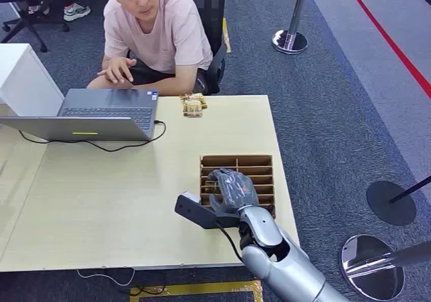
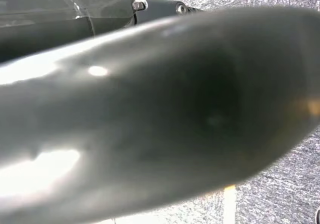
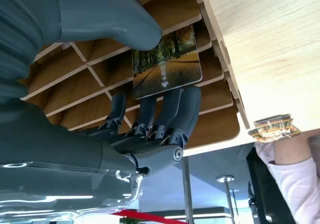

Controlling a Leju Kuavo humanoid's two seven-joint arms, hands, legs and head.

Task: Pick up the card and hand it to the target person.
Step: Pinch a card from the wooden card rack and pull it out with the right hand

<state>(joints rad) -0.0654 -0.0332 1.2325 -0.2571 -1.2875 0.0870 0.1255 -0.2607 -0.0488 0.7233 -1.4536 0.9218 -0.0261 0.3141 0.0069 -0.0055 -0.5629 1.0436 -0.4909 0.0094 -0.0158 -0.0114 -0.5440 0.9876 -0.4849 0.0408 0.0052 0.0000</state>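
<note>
The right hand (image 1: 233, 189) sits over the slotted wooden rack (image 1: 264, 162) at the near right part of the desk (image 1: 127, 194). In the right wrist view the card (image 3: 166, 63), printed with a tree-lined path, stands in a slot of the rack. The thumb (image 3: 113, 19) and the dark fingers (image 3: 181, 111) are still open around the card, so the card is not yet pinched between them. The card has not left its slot. In the head view the hand covers the card.

The left hand cannot be assessed: the left wrist view gives a blurred grey surface close to the lens, and the state of its fingers cannot be told.

A person (image 1: 157, 25) in a pink shirt sits at the far edge of the desk, one hand raised over the lap. An open laptop (image 1: 106, 110) stands at the far left of the desk, with a black cable (image 1: 102, 145) running from its side. A small stack of cards (image 1: 193, 104) lies near the far edge, just in front of the person and well apart from the rack. Stanchion bases (image 1: 289, 41) stand on the grey carpet to the right.
</note>
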